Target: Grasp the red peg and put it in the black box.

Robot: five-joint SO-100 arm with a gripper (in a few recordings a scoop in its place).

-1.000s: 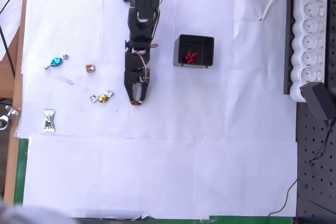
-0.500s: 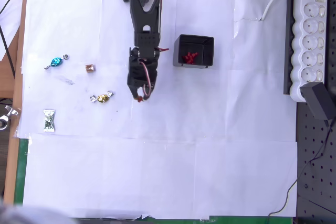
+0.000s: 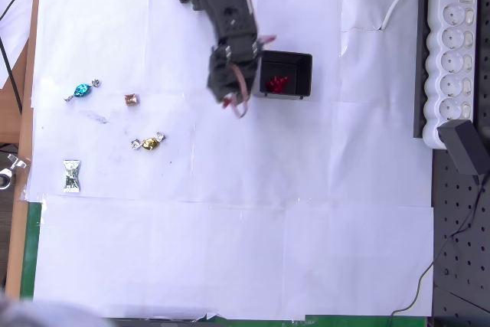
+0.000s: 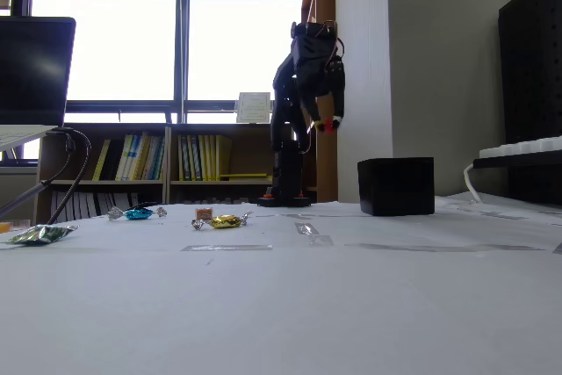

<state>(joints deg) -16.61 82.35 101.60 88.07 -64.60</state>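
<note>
Red peg (image 3: 228, 103), clamped in your gripper (image 3: 230, 103), has risen off the table (image 3: 306, 212) and swung toward the black box (image 3: 285, 74), not yet over it.

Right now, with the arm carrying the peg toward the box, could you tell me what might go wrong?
1. The red peg is tiny and sits at the very tip of the gripper; a small slip could drop it onto the white paper.
2. The gripper hangs high above the table, left of the black box in the overhead view; released early, the peg would miss or bounce.
3. Lowering near the box's thin wall could nudge the box, which already holds red pegs.
</note>
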